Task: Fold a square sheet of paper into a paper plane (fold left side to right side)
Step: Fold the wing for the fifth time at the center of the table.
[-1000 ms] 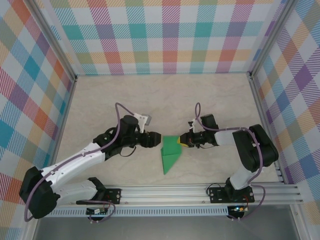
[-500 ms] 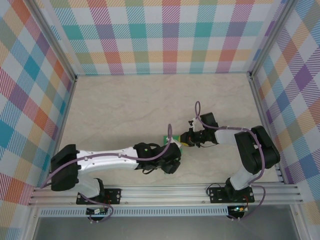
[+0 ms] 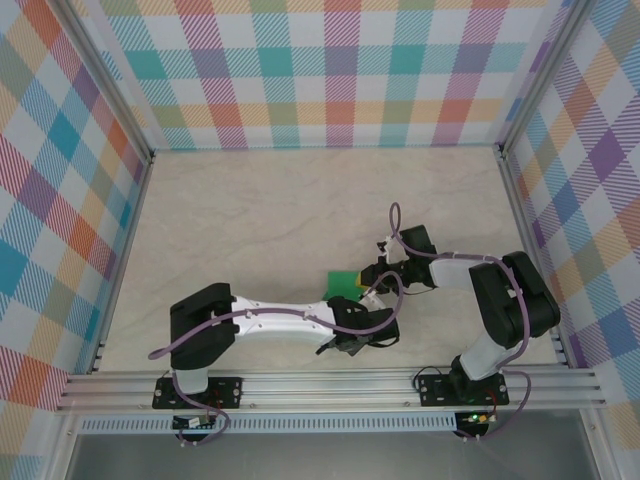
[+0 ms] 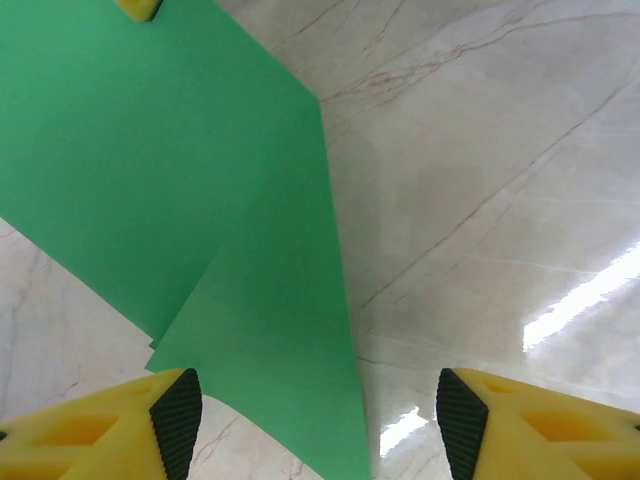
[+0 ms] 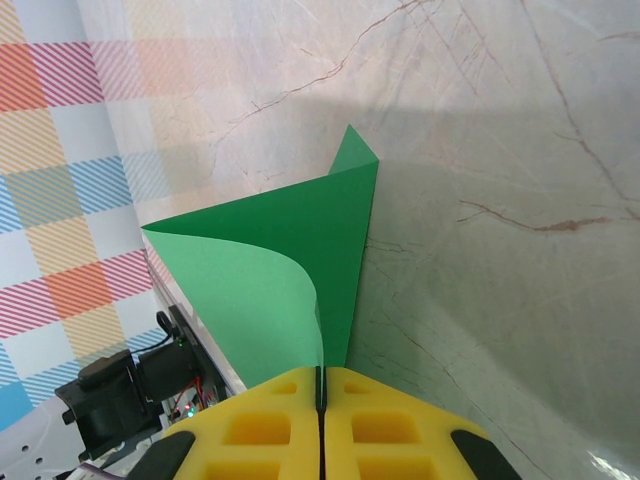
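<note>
Folded green paper (image 3: 343,282) pinched by the right gripper (image 3: 375,279); left gripper (image 4: 318,420) spread above it.

Top view: the paper lies on the table (image 3: 250,220) near the front middle, mostly hidden under the left arm (image 3: 280,322), which reaches across to the right; the right gripper meets its right edge. Left wrist: the yellow fingers (image 4: 100,430) stand wide apart; the paper's layered, pointed end runs down between them; the right-hand finger is clear of it. Right wrist: the right gripper (image 5: 322,400) is pressed together on the paper's (image 5: 300,250) edge; one layer curls up off the table.
</note>
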